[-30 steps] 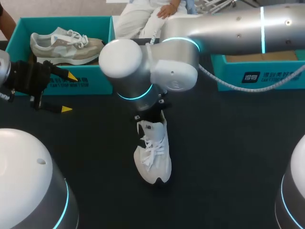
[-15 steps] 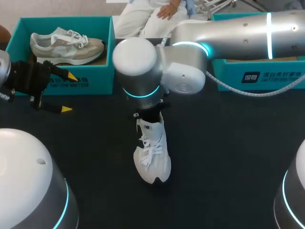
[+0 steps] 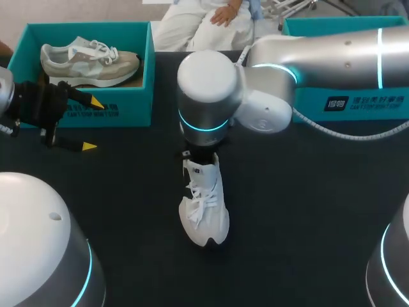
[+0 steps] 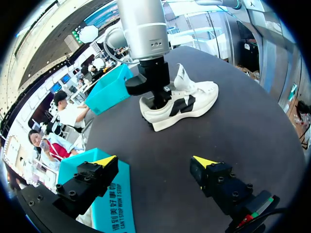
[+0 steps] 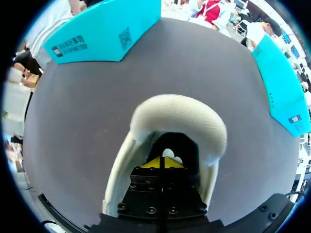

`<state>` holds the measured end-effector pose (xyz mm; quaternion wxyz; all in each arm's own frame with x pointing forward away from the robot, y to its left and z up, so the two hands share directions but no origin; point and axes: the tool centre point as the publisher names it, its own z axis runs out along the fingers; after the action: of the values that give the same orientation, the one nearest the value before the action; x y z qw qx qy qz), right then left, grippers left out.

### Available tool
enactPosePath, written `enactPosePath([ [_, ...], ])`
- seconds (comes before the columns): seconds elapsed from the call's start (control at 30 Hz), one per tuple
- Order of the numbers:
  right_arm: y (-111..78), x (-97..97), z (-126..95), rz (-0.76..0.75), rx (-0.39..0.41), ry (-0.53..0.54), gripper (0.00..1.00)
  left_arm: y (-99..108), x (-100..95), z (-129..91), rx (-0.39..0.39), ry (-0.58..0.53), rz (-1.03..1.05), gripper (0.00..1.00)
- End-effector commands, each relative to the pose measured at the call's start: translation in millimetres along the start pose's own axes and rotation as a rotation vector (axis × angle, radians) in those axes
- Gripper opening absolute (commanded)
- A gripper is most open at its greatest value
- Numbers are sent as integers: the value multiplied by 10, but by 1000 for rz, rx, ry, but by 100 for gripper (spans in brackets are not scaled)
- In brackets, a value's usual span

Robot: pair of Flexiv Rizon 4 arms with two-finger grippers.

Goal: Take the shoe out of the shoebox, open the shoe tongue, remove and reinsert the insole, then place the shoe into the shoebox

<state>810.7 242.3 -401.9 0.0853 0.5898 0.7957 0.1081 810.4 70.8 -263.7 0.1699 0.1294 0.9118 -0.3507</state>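
Note:
A white shoe (image 3: 204,208) lies on the dark table, toe toward the near edge; in the left wrist view the shoe (image 4: 187,99) shows black side marks. My right gripper (image 3: 199,157) stands straight down in its heel opening. In the right wrist view the right gripper (image 5: 163,162) is shut, tips together inside the shoe behind the padded heel collar (image 5: 180,119). Something small and pale lies just ahead of the tips; I cannot tell whether it is pinched. My left gripper (image 3: 84,125) hangs open at the far left, well clear of the shoe, with nothing between its fingers (image 4: 104,160).
A teal shoebox (image 3: 148,70) at the back left holds a beige and white shoe (image 3: 89,61), right behind my left gripper. A second teal shoebox (image 3: 348,99) stands at the back right under my right arm. Bare dark table surrounds the white shoe.
My right arm's upper joints have swung to the right while its gripper stays in the shoe's heel. The shoe and my left arm have not moved.

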Motion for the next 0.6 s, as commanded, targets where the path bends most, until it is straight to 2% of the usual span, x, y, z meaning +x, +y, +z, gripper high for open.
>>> enactPosePath([
  [0.03, 2, 72, 159, -20, -5, 38, 0, -6, 7, -8, -3, 1, 0, 100],
  [0.27, 37, 187, 150, -58, -18, 68, 0, -6, 7, -8, -3, 1, 0, 100],
  [0.5, -28, 56, -146, -52, 29, -112, 0, -6, 7, -8, -3, 1, 0, 100],
  [0.6, -38, 6, -281, -34, 32, -155, 0, -6, 7, -8, -3, 1, 0, 100],
])
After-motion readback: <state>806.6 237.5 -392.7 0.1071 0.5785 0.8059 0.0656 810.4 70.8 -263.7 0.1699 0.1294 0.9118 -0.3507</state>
